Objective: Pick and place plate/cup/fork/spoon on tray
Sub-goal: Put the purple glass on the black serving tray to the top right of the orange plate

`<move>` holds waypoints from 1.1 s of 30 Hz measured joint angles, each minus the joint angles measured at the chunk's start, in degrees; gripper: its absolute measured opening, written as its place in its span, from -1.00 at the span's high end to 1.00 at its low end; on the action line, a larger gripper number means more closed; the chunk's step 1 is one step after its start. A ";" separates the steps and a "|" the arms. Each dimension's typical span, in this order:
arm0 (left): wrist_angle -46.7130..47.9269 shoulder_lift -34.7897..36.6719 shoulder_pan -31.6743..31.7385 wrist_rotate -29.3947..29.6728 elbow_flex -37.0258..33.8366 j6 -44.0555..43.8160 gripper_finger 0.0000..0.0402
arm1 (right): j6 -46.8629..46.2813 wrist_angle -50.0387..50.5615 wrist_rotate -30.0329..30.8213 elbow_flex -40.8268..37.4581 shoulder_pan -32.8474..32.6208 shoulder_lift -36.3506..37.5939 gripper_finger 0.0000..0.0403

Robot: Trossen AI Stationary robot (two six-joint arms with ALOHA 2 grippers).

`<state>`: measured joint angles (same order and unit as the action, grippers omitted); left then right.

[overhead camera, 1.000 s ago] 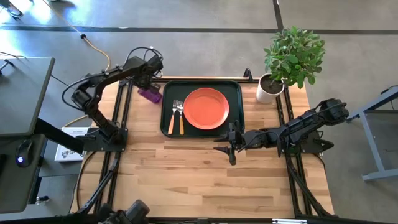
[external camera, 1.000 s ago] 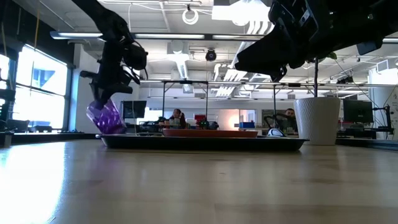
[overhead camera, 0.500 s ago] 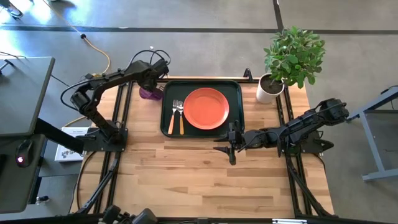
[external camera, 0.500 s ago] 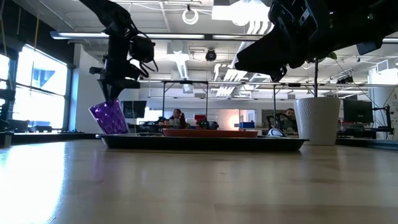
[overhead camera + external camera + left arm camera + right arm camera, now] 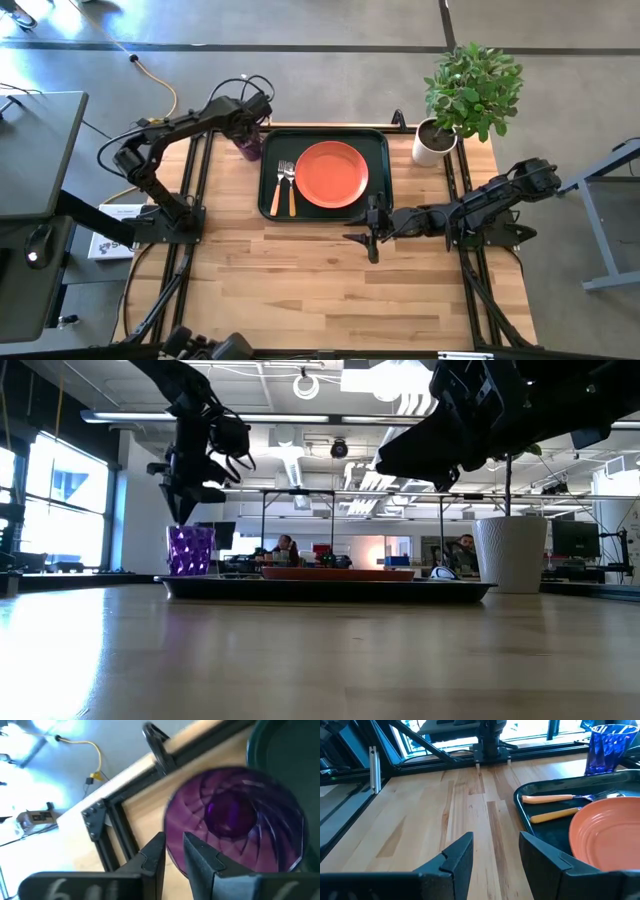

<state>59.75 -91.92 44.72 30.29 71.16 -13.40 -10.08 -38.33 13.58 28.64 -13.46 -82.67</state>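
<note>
The purple cup [image 5: 190, 550] stands upright just off the tray's far left corner, and it also shows in the high view [image 5: 249, 146]. My left gripper [image 5: 186, 518] is above it, part open at its rim. The dark tray [image 5: 268, 207] holds the coral plate [image 5: 331, 174], the fork [image 5: 277, 188] and the spoon [image 5: 291, 192]. My right gripper [image 5: 372, 233] is open and empty, just off the tray's near edge. My left gripper [image 5: 174, 852] has let go of the cup's rim [image 5: 171, 831], one finger inside the cup and one outside. The fingers come from above, pointing down. The cup is upright below them, its base on the table.
A white pot [image 5: 435, 143] with a green plant stands at the table's far right corner. Black frame rails run along the table's left and right sides. The near half of the wooden table [image 5: 330, 290] is bare.
My left gripper has gone a little toward the tray and the table's far edge, and has turned until its fingers point down. The cup, held tilted a second ago, now stands upright below it.
</note>
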 joint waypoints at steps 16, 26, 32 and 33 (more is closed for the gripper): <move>-0.23 -0.22 10.83 -13.95 2.01 -0.39 0.01 | -1.93 5.36 -0.17 0.00 -0.08 -0.04 0.26; -5.29 -0.22 11.14 -18.09 -2.21 0.60 0.14 | -1.50 4.75 -0.19 0.00 -0.08 -0.02 0.26; -5.62 -0.22 11.16 -17.74 -5.15 1.61 0.43 | -1.49 4.67 -0.24 0.00 -0.08 -0.02 0.26; -5.66 -0.22 11.16 -17.75 -5.49 1.85 0.50 | -1.49 4.59 -0.23 0.00 -0.08 -0.02 0.26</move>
<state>54.09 -92.14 55.87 12.53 65.67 -11.55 -11.57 -33.74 13.35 28.64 -13.54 -82.70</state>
